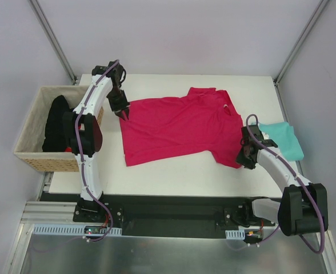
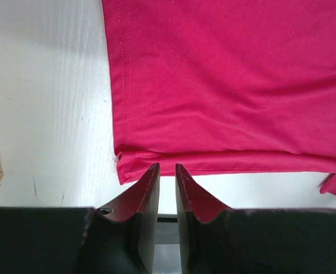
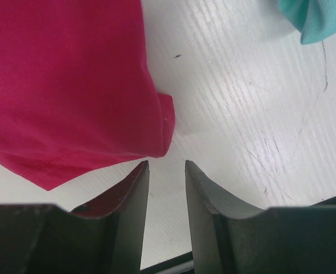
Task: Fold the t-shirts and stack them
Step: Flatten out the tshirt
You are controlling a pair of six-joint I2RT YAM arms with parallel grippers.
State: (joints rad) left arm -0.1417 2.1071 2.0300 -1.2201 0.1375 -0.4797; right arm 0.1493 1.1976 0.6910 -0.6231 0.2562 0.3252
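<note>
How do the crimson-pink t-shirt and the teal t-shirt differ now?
The crimson-pink cloth t-shirt is spread out mid-table; the teal cloth t-shirt sits compact at the right edge. Pink covers far more surface than teal. Both lie on the white table.

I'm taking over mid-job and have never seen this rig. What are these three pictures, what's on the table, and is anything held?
Two robot arms stand at the table's near edge, each ending in a two-finger gripper. The wide picture looks down from above and behind them; the other two come from wrist cameras, so the dark wedges at the bottom are that arm's own fingers. On the table lies a pink t-shirt, with a teal t-shirt by the right edge. A wicker basket holding dark cloth sits to the left. The left gripper is at a hem corner of the pink shirt, the right gripper at its opposite end. Both have jaws slightly apart with bare table between: nothing is held.
</note>
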